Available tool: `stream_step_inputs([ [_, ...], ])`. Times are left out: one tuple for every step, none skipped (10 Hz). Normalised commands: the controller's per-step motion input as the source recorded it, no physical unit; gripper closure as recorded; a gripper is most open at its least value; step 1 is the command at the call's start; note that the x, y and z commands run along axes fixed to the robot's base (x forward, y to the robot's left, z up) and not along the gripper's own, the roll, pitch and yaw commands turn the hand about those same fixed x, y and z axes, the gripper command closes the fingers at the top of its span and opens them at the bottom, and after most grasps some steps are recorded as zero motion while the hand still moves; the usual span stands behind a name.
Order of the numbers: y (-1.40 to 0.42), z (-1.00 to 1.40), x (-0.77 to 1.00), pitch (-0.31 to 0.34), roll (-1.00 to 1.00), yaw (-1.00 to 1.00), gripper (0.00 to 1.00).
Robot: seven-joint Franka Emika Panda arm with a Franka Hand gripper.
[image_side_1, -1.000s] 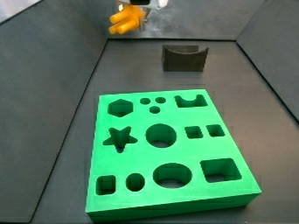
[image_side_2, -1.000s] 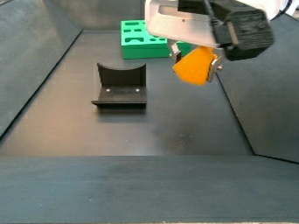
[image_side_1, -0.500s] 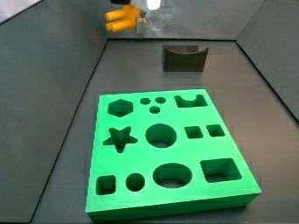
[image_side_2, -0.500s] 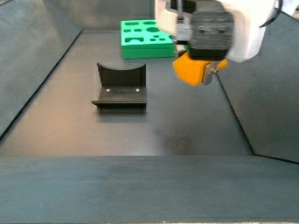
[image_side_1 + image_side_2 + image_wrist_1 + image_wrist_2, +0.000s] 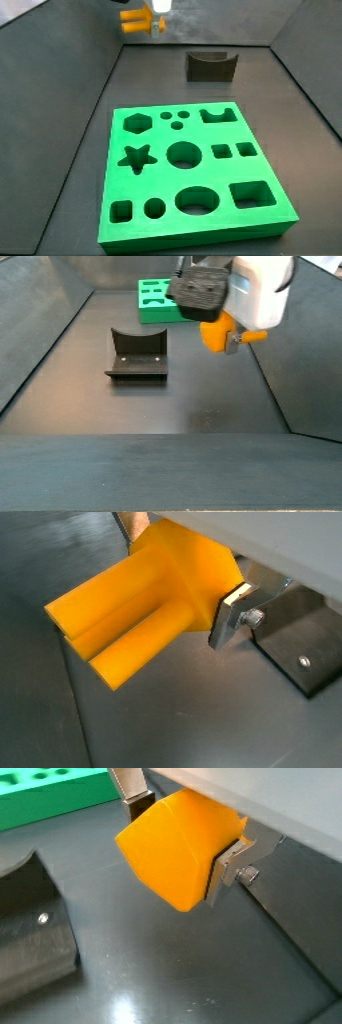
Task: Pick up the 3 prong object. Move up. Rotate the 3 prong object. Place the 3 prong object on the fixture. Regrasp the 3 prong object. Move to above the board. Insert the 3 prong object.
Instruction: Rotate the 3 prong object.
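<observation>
My gripper (image 5: 221,334) is shut on the orange-yellow 3 prong object (image 5: 140,602) and holds it in the air, well above the floor. It also shows in a wrist view (image 5: 178,848) between silver fingers (image 5: 225,872), and in a side view (image 5: 136,20) near the far end, prongs pointing sideways. The dark fixture (image 5: 136,354) with its U-shaped notch stands on the floor beside and below the gripper; it shows in a side view (image 5: 210,65) beyond the board. The green board (image 5: 194,170) lies flat with its cut-outs up, its far part also in a side view (image 5: 158,301).
Grey walls (image 5: 67,90) slope up round the dark floor (image 5: 174,396). The fixture's base plate with a screw shows in a wrist view (image 5: 34,958).
The gripper has turned about its axis with the orange piece in it, so the prongs have swung round. The fixture and the board have not moved.
</observation>
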Motion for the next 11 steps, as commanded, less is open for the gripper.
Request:
stream_step_inputs([
  [0.02, -0.05, 0.03, -0.004, 0.0, -1.0, 1.0],
  [0.02, -0.05, 0.03, -0.004, 0.0, -1.0, 1.0],
  [0.02, -0.05, 0.03, -0.004, 0.0, -1.0, 1.0],
  [0.02, -0.05, 0.02, -0.004, 0.0, -1.0, 1.0],
  [0.02, -0.05, 0.02, -0.004, 0.0, -1.0, 1.0],
  [0.02, -0.05, 0.02, -0.004, 0.0, -1.0, 1.0],
  [0.02, -0.05, 0.02, -0.005, 0.0, -1.0, 1.0],
  [0.02, -0.05, 0.02, -0.005, -0.01, -1.0, 1.0],
  [0.02, -0.05, 0.02, -0.005, -0.01, -1.0, 1.0],
  [0.02, -0.05, 0.02, -0.005, -0.01, -1.0, 1.0],
  [0.02, -0.05, 0.02, -0.005, -0.01, -1.0, 1.0],
])
